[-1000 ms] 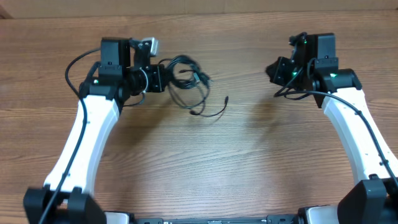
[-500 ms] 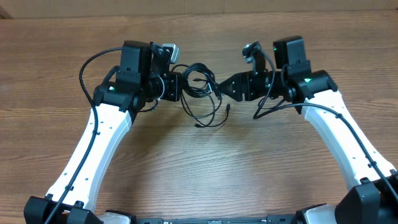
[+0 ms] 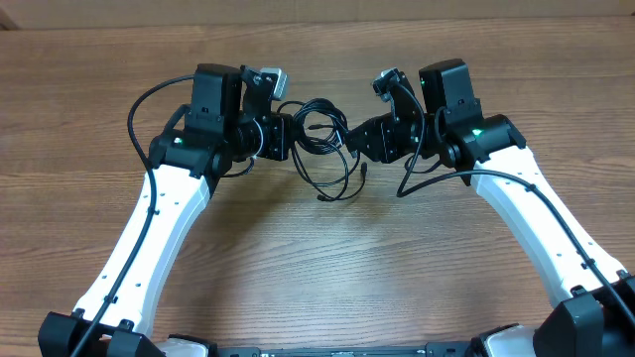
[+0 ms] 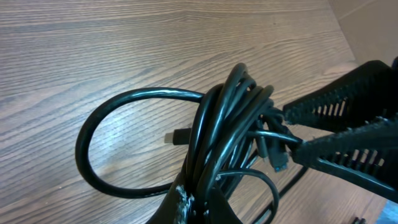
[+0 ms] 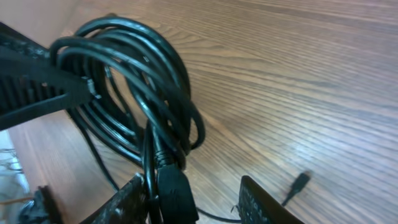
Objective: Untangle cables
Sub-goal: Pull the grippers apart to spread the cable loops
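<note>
Barely begun, judging by the tangle. Holds the cables (image 3: 319,139) in the left pincer (image 3: 289,139), clamped fully shut on a thin strand at one side of the coil. Meets the bundle from the opposite side with the right pincer (image 3: 353,140), jaws parted, straddling a single strand and a plug end that sits close against one finger (image 5: 132,202) without being pinched; no grip there yet.

Finds the bundle toward the far middle of the desk (image 3: 317,278), between the two arms, wound as one tight ring of several turns. Shows a wide loop (image 4: 146,93) bulging out sideways over the wood and thinner loops trailing below. Cannot tell whether the lowest loops touch the desk. Counts several ends hanging free of the ring, among them a small plug (image 5: 301,181) lying apart on the wood, and another tip at the bottom of a trailing loop.

Leaves nearly everything to do: closing on one strand or plug, drawing it out of the ring while the left side anchors, then repeating until each cord lies separate. Risks tightening the knot if the pull catches more than one turn.
</note>
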Tool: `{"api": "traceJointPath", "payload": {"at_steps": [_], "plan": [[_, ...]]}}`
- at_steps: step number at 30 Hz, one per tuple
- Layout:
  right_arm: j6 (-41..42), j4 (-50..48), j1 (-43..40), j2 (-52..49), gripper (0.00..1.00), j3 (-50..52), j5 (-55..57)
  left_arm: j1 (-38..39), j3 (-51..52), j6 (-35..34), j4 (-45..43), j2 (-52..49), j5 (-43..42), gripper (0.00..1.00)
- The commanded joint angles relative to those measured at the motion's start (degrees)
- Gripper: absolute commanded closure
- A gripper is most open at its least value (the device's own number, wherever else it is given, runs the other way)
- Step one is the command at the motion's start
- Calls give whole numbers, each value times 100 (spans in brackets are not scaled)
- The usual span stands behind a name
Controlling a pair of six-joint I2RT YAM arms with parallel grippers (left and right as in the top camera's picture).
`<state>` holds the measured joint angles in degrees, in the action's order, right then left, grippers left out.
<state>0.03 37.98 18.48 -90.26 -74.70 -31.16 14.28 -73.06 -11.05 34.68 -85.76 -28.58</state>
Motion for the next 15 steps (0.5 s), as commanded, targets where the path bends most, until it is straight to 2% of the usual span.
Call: {"api": "traceJointPath", "payload": {"at_steps": [1,9,10,12,13,15], "plan": [[-28,-55,28,13,56,-85,238,42,-55,-79,-42,-15,-485,96],[-31,-59,28,13,61,87,-398,42,-55,-79,-44,-15,-496,96],[-31,-59,28,13,67,87,-466,42,-55,-79,-44,-15,-496,96],[-31,-55,28,13,90,87,-516,42,-55,-79,-48,-15,-492,96],[-31,-31,28,13,96,87,-514,42,-55,-79,-50,-15,-487,96],[-33,61,28,13,96,87,-474,39,-55,-79,-66,-15,-400,96]]}}
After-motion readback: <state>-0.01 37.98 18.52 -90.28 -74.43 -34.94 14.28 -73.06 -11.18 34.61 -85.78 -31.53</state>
